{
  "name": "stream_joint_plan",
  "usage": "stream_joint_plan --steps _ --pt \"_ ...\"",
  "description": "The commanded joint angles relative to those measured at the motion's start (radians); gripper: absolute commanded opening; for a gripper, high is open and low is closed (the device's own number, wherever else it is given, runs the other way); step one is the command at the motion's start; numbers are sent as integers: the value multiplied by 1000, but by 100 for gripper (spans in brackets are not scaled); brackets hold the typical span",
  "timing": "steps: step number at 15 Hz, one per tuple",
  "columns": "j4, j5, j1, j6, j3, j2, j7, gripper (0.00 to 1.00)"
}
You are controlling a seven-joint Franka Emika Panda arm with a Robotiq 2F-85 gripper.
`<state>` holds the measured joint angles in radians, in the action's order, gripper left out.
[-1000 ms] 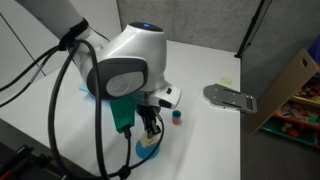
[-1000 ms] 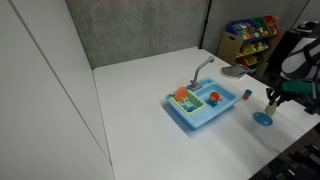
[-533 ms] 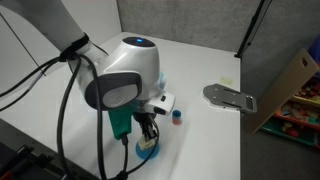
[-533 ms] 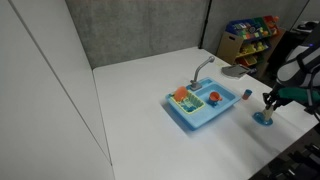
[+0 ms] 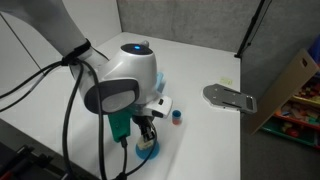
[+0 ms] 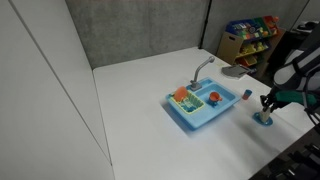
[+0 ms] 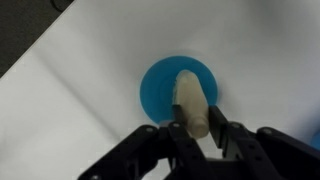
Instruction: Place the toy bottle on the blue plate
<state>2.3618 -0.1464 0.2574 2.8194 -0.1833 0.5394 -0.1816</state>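
In the wrist view my gripper (image 7: 198, 128) is shut on the pale cream toy bottle (image 7: 190, 100), which hangs straight over the small round blue plate (image 7: 157, 92) on the white table. In an exterior view the gripper (image 5: 147, 131) sits low over the blue plate (image 5: 148, 147) by the table's front edge. In an exterior view the gripper (image 6: 266, 104) is just above the plate (image 6: 263, 119). Whether the bottle touches the plate cannot be told.
A light-blue toy sink (image 6: 201, 105) with a grey faucet holds an orange-red cup (image 6: 181, 94) and other toys. A short blue-and-red cylinder (image 5: 177, 117) stands near the plate and also shows in an exterior view (image 6: 246, 95). A grey flat piece (image 5: 229, 97) lies farther off.
The arm has lowered a little, bringing the gripper and bottle closer down over the blue plate. The grip on the bottle is unchanged.
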Motion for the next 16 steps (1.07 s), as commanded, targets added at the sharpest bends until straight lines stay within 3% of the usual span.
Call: stream_joint_plan --steps 1,2,8,16 --pt "-1 -26 26 22 18 7 42 56" --pt "2 -27 30 24 20 3 45 57" --pt "30 -11 13 -8 8 -51 50 99" --pt "24 72 -82 -160 -57 -158 8 100"
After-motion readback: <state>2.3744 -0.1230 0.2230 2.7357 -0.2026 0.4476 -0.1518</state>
